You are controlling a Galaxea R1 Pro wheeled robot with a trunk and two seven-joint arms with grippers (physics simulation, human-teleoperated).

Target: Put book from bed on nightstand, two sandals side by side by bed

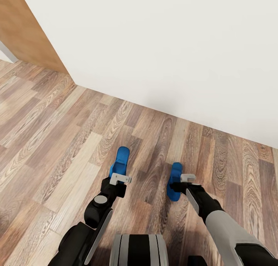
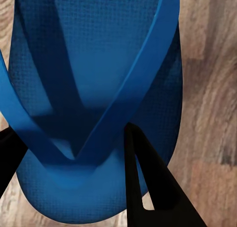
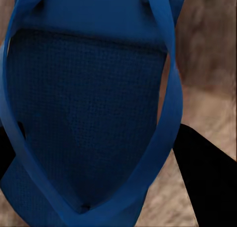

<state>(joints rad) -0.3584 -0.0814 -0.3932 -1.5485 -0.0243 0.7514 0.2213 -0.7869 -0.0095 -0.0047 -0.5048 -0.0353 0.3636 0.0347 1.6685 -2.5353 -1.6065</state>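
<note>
While your left gripper holds one blue sandal above the floor, its black fingers sit closed on the strap where the two bands meet in a V. That sandal's sole is a rounded foot shape with a fine woven-looking grain, matte, and its straps are smooth flat ribbons of the same blue.

Your right gripper carries the second sandal, which shows its broad top face in the head view. Its black fingers flank the strap loop and sole, clamped on them. Same dotted texture on the sole; same smooth straps.

Both sandals hang near each other, apart, over the floor: pale and mid-brown wood planks with strong oval grain, laid diagonally across the head view. Beyond them stands a plain white wall. At far left, an orange-brown wooden panel meets that wall at a corner.
</note>
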